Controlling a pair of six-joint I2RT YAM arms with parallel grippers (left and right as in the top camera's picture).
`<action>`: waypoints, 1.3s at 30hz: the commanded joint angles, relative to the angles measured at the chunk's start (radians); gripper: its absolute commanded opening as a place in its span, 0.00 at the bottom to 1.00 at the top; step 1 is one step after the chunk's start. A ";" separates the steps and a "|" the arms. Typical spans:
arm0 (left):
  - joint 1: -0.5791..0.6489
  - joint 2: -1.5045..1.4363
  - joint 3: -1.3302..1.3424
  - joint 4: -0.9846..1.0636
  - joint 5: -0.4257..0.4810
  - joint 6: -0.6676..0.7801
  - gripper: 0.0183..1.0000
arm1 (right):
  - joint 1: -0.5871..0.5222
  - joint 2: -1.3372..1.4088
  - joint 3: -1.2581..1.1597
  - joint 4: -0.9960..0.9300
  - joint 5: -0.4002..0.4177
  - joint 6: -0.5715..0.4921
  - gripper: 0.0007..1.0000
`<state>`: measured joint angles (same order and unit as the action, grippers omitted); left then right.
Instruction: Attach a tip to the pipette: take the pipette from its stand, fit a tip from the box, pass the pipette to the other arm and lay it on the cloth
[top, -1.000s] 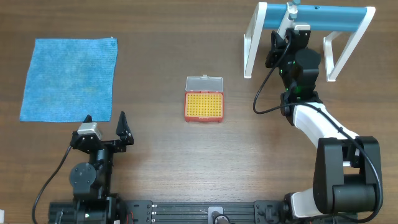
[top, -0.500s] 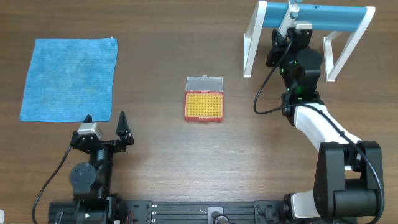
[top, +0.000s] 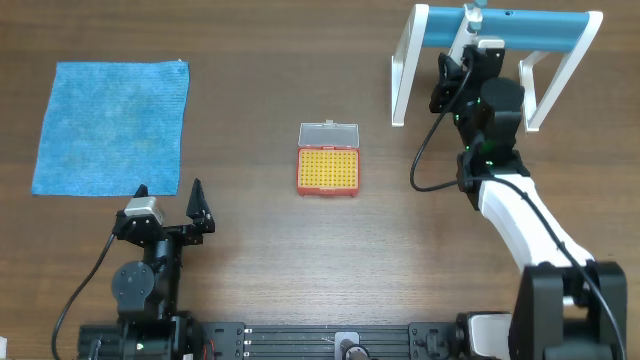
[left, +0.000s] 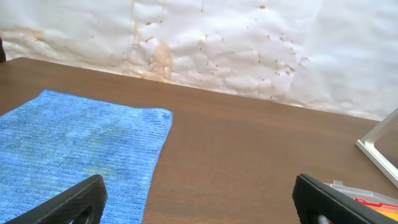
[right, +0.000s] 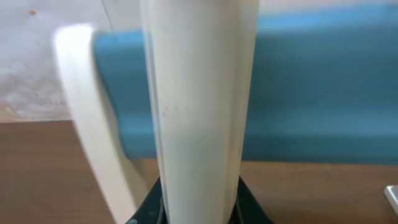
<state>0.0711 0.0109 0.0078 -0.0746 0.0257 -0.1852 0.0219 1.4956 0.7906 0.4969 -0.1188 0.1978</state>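
Observation:
The white pipette (right: 199, 106) is being lifted off the stand, whose blue bar (top: 520, 28) rests on white legs at the back right. Its light blue top (top: 470, 14) pokes above the bar. My right gripper (top: 460, 66) is at the stand, shut on the pipette body, with its dark fingers hugging both sides (right: 199, 208). An orange tip box (top: 328, 170) with its clear lid open sits mid-table. The blue cloth (top: 112, 128) lies flat at the back left. Near the front left, my left gripper (top: 167, 200) stands open and holds nothing.
The stand's white leg (right: 87, 118) is close beside the pipette. In the left wrist view the cloth (left: 68, 149) lies ahead, with the tip box (left: 367, 199) off to one side. Bare wooden tabletop (top: 250, 260) separates the box, the cloth and the arms.
The right arm's forearm and elbow have shifted slightly right, with the gripper staying at the pipette. The left arm has not moved.

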 joint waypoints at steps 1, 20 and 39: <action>0.001 -0.007 -0.002 -0.006 -0.015 -0.005 0.96 | 0.010 -0.089 0.010 0.005 -0.006 0.000 0.08; 0.001 -0.007 -0.002 -0.006 -0.015 -0.005 0.96 | 0.396 -0.219 -0.570 0.774 -0.104 0.000 0.08; 0.001 -0.007 -0.002 -0.006 -0.015 -0.005 0.96 | 0.504 0.048 -0.411 0.779 -0.110 0.000 0.08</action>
<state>0.0711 0.0109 0.0078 -0.0746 0.0257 -0.1848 0.5201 1.5146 0.3412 1.2655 -0.2199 0.1974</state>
